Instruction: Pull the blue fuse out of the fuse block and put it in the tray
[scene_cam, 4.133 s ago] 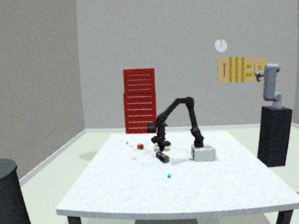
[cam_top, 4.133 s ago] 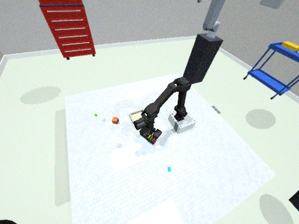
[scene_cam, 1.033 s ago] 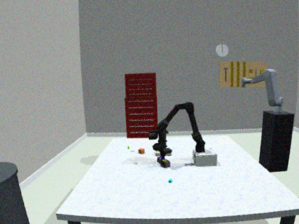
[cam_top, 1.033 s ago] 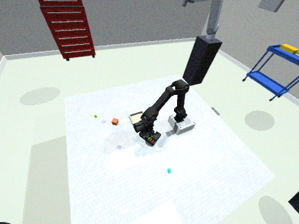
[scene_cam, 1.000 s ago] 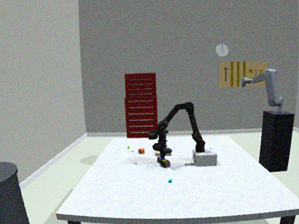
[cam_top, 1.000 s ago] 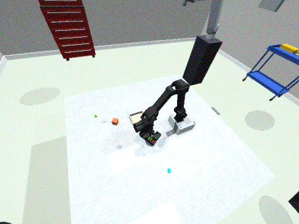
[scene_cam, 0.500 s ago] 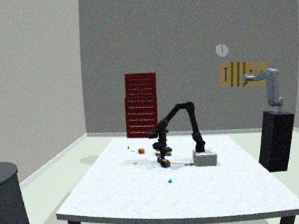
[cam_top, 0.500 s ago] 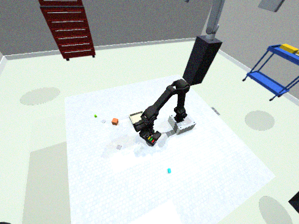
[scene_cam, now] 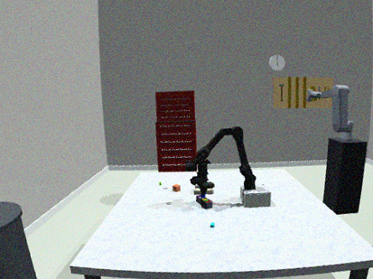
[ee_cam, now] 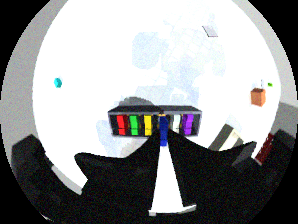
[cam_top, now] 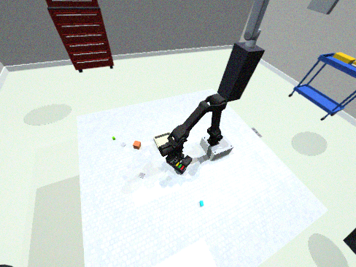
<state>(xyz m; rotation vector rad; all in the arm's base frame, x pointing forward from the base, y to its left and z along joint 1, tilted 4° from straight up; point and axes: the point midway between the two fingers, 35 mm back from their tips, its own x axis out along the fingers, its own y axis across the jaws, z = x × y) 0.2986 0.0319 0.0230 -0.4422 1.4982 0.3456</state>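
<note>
My gripper (ee_cam: 163,133) is shut on the blue fuse (ee_cam: 163,129) (scene_cam: 203,196) and holds it upright, raised over the fuse block (ee_cam: 135,108) (cam_top: 174,168) (scene_cam: 208,205). The fuse looks out of its slot; the gap under it is too small to judge exactly. Red (ee_cam: 122,124), green (ee_cam: 134,124), yellow (ee_cam: 148,124), white (ee_cam: 176,124) and purple (ee_cam: 188,124) fuses stand in the block. The cream tray (cam_top: 162,141) (scene_cam: 209,192) (ee_cam: 229,142) lies beyond the block, partly hidden by the arm in the top and exterior views.
An orange cube (cam_top: 136,145) (scene_cam: 176,187) (ee_cam: 258,97) and a small green piece (cam_top: 114,138) (scene_cam: 160,183) lie left of the tray. A cyan piece (cam_top: 201,203) (scene_cam: 212,225) (ee_cam: 58,82) lies in front of the block. The grey arm base (cam_top: 219,149) (scene_cam: 257,198) is to the right.
</note>
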